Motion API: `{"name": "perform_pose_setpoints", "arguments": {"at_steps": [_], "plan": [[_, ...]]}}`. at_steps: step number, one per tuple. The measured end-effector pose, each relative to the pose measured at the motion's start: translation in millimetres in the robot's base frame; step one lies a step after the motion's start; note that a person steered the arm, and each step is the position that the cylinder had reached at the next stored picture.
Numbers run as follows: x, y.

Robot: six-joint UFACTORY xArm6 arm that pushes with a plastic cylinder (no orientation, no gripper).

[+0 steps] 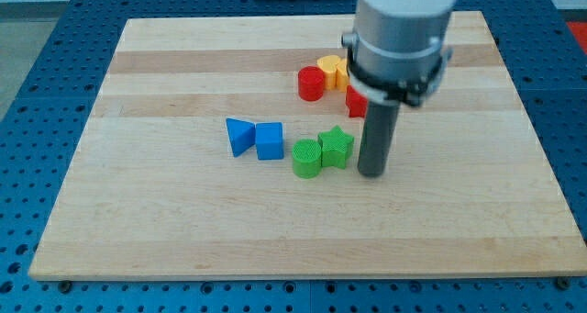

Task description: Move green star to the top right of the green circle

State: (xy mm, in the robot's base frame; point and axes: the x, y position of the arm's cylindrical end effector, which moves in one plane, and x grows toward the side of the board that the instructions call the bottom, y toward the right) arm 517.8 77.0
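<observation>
We logged the green star [337,147] lying flat on the wooden desk [165,221], touching the green circle [307,157] on that circle's right and slightly toward the view's top. One star point aimed at the view's top; no long axis, the shape was roughly even all round. Both green blocks looked ribbed and matte, the circle a short cylinder.

Our tip [371,172] sat just right of the green star, close beside it; contact was hard to tell. The rod was dark and straight under a grey cylindrical housing [402,33], cut off at the view's top. No fingers on this rig, so open or closed did not apply.

Left of the green circle: a blue cube [270,140] touching a blue triangle [239,135]. Toward the view's top from the green star: a red cylinder [311,83], a yellow block [333,70] with shape unclear, partly hidden, and a red block [355,101] mostly hidden behind the rod. Desk grain was pale, striped; blue pegboard [37,74] surrounded it.
</observation>
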Motion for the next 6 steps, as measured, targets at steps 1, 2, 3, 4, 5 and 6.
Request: {"name": "perform_pose_setpoints", "arguments": {"at_steps": [1,2,3,4,5,6], "plan": [[5.2,-0.1],[5.2,-8.8],[5.5,-45.5],[8.4,-50.1],[8.4,-52.4],[8.7,-66.6]]}}
